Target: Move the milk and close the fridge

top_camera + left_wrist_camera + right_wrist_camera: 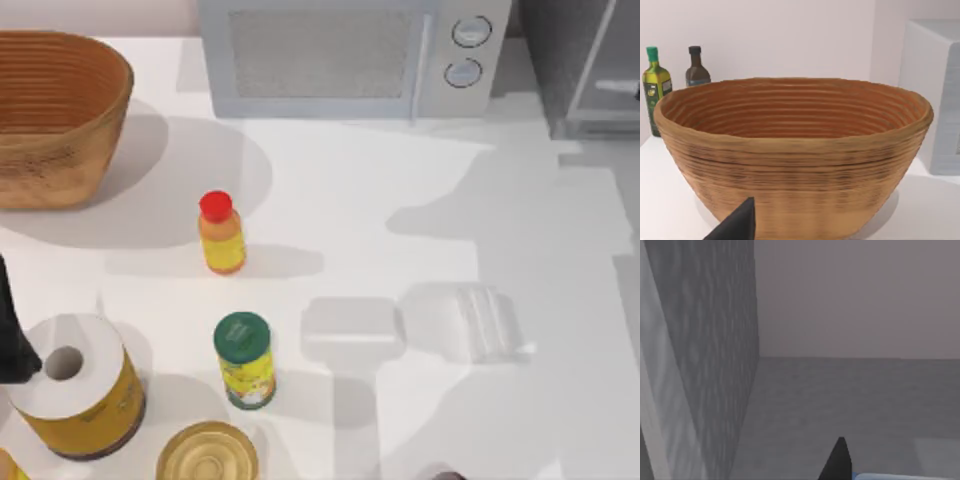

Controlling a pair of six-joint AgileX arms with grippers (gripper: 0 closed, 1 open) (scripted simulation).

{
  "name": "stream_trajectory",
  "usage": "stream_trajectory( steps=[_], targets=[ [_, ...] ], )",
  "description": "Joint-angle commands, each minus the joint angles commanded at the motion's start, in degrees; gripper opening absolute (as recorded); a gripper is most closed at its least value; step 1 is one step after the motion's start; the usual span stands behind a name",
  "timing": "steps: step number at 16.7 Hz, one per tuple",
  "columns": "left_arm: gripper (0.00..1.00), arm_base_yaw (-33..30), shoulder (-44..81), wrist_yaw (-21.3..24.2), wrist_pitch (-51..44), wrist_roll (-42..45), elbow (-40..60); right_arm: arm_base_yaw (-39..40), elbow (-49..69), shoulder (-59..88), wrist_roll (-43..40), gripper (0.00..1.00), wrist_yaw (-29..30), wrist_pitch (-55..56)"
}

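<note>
The fridge (560, 50) is the grey cabinet at the table's back right corner, right of the microwave. In the right wrist view a textured grey fridge panel (705, 340) stands close on one side, with a plain grey floor and back wall beyond. The dark tip of my right gripper (837, 462) shows at that picture's lower edge, and a thin blue strip of the milk (900, 476) lies right against it; the rest of the carton is hidden. My left gripper (737, 225) is parked at the table's left edge, facing the basket, with its arm (10, 330) beside the roll.
A woven basket (50, 120) sits at the back left and a microwave (350, 55) at the back middle. A red-capped orange bottle (221, 233), a green-lidded yellow jar (244, 360), a white-topped yellow roll (75, 385) and a round tin (207, 455) stand front left. Two bottles (657, 82) stand behind the basket.
</note>
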Motion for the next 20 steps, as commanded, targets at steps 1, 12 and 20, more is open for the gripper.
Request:
stream_trajectory(
  steps=[1, 12, 20],
  targets=[
    [1.00, 0.0, 0.0, 0.0, 0.0, 0.0, 0.0, -0.7, 2.4, 1.6, 0.0, 0.00, -0.6, -1.0],
    [1.00, 0.0, 0.0, 0.0, 0.0, 0.0, 0.0, -6.6, 25.9, 19.4, -1.2, 0.00, -7.2, -11.2],
    [1.00, 0.0, 0.0, 0.0, 0.0, 0.0, 0.0, -6.6, 25.9, 19.4, -1.2, 0.00, -7.2, -11.2]
  ],
)
